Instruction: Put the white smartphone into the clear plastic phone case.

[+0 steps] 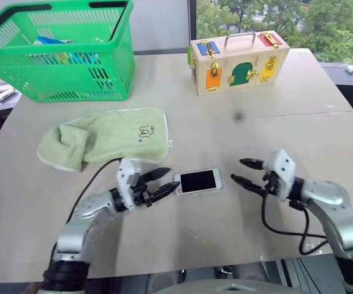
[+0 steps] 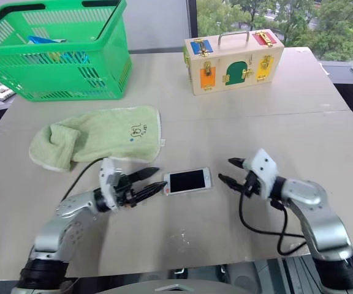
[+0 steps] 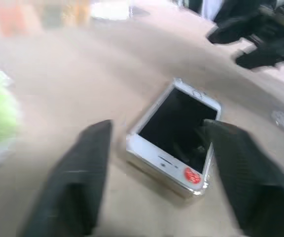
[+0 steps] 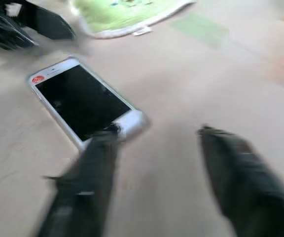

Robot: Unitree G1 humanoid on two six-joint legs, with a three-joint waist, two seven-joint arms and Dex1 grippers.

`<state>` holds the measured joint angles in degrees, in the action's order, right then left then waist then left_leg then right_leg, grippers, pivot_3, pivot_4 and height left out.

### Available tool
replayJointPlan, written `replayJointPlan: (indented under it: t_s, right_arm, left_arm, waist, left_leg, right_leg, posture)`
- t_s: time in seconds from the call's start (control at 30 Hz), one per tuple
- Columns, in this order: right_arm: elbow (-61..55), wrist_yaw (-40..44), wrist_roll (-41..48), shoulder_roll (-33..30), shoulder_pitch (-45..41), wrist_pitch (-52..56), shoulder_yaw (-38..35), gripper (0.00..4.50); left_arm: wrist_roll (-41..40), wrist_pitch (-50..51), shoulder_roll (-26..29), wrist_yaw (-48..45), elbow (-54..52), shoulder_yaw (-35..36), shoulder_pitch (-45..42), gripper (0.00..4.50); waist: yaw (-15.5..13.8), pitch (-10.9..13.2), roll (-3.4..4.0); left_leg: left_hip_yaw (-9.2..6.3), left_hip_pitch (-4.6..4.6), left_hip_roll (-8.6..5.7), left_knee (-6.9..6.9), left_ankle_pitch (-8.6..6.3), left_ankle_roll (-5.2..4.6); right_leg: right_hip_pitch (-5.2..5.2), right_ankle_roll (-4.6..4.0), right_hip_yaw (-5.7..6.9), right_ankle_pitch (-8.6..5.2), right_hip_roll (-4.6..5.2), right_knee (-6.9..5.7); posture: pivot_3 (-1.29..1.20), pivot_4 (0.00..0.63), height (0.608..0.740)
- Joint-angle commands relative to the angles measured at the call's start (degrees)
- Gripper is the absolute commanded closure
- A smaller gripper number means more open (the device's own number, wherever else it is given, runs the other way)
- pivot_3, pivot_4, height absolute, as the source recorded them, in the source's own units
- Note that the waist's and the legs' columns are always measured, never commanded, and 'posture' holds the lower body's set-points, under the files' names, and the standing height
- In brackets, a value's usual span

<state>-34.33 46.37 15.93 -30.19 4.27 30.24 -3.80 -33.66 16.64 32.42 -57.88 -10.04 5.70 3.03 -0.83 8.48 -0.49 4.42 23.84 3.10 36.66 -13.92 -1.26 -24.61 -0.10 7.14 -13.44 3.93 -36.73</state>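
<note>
nothing can truly be read here. the green towel carries a small dark printed mark with a blue dot beside it — a scribble-like logo whose letters are too small to make out. the white smartphone has a small red round sticker at the end nearest the left gripper's fingers; any writing on it is too blurred to tell. the wooden box shows coloured panels and brass latches — no legible lettering. items inside the green basket show no readable label.
</note>
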Motion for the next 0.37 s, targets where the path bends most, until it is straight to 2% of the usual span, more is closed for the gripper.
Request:
replayJointPlan:
  t_s: [0.03, 0.23, 0.37]
  right_arm:
    - [-9.22, -2.01, 4.16, -1.16, 6.99, 1.95, -8.12, 0.03]
    - [-15.4, -1.99, 7.49, -2.01, 20.43, 1.36, -18.27, 0.03]
    - [-15.94, -0.77, 7.95, -2.01, 26.77, -0.88, -21.45, 0.03]
  left_arm:
    - [-2.25, 0.64, 3.48, -1.9, -2.89, 5.16, 2.97, 0.0]
    - [-1.82, 1.97, 9.15, -2.71, -5.31, 10.02, 8.81, 0.0]
    - [-4.29, 5.01, 9.91, -1.53, -7.91, 12.14, 10.04, 0.0]
  waist:
    - [0.02, 0.25, -0.16]
    - [-0.04, 0.89, -0.2]
    - [-0.15, 1.03, -0.13]
  left_leg:
    - [0.05, -0.02, 0.0, 0.02, -0.16, -0.25]
    - [-0.09, 0.0, 0.08, 0.44, -0.3, -0.44]
    - [-0.26, 0.0, 0.13, 0.52, -0.32, -0.41]
  right_leg:
    - [0.0, 0.04, -0.01, -0.02, 0.01, 0.01]
    - [0.05, 0.05, -0.1, -0.07, 0.23, -0.01]
    - [0.06, -0.13, -0.09, -0.17, 0.19, -0.08]
  posture:
    - [0.0, 0.15, 0.74]
    - [0.0, 0.15, 0.74]
    - [0.0, 0.15, 0.74]
